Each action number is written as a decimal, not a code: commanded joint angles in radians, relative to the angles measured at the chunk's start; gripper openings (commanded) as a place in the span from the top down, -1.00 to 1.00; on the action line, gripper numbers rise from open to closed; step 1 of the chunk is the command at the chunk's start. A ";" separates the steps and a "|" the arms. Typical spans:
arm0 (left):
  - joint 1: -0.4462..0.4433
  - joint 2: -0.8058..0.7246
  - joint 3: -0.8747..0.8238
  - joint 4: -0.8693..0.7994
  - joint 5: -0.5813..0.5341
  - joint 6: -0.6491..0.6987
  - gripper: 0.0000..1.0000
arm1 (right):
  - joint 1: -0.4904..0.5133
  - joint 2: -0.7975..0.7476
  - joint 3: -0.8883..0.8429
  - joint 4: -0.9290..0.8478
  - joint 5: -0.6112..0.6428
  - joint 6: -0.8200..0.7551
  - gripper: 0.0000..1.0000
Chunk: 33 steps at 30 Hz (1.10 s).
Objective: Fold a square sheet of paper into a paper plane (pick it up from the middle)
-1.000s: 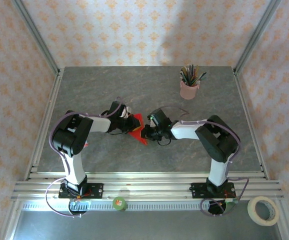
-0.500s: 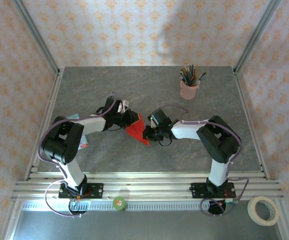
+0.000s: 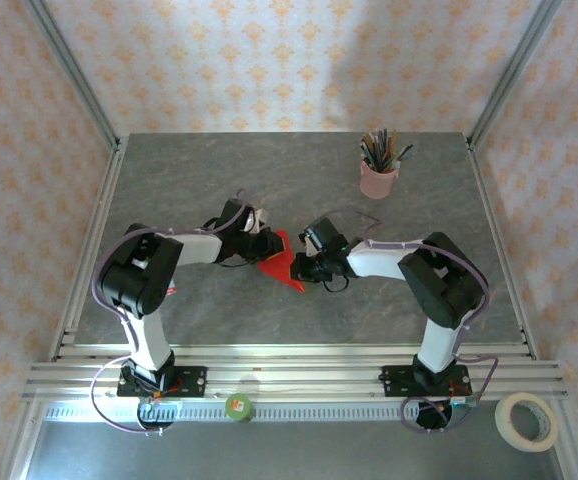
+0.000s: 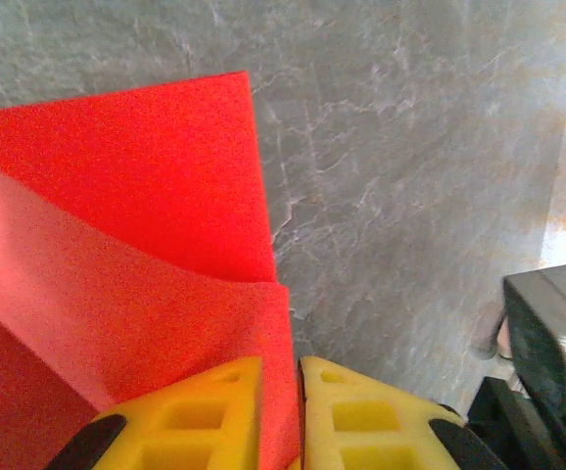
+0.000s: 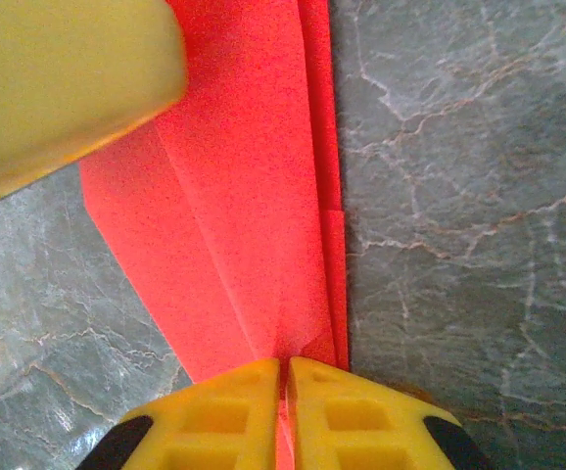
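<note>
The square sheet of paper [image 3: 280,262], bright red and folded into a narrow pointed shape, hangs between both grippers just above the middle of the table. My left gripper [image 3: 266,246] is shut on its left edge; in the left wrist view the yellow fingers [image 4: 214,411] pinch a red flap [image 4: 146,294]. My right gripper [image 3: 302,266] is shut on the paper's right end; its yellow fingertips [image 5: 254,411] clamp the creased layers [image 5: 254,215]. A blurred yellow finger of the left gripper [image 5: 58,88] fills the upper left of the right wrist view.
A pink pencil cup [image 3: 378,178] with pencils stands at the back right of the grey table [image 3: 189,180]. A roll of tape [image 3: 527,420] and a green roll [image 3: 239,406] lie off the near edge, beyond the metal rail.
The left arm swung out to the left and came back, its gripper staying on the paper. The red paper shifted slightly with it. The right gripper barely moved.
</note>
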<state>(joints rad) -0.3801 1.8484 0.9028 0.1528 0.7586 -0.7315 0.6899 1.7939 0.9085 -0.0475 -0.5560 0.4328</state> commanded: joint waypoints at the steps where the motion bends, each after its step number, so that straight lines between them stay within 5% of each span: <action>1: -0.005 0.023 0.036 -0.032 -0.010 0.030 0.64 | -0.009 0.025 -0.018 -0.155 0.078 -0.009 0.76; 17: 0.038 0.081 0.053 -0.087 -0.123 0.069 0.63 | -0.009 0.087 -0.061 -0.295 0.255 -0.057 0.77; 33: 0.242 0.112 0.161 -0.149 -0.167 0.115 0.63 | -0.008 0.088 -0.078 -0.288 0.261 -0.068 0.77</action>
<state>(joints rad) -0.1795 1.9465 1.0378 0.0521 0.6975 -0.6598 0.6960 1.7958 0.9115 -0.0929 -0.4858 0.3901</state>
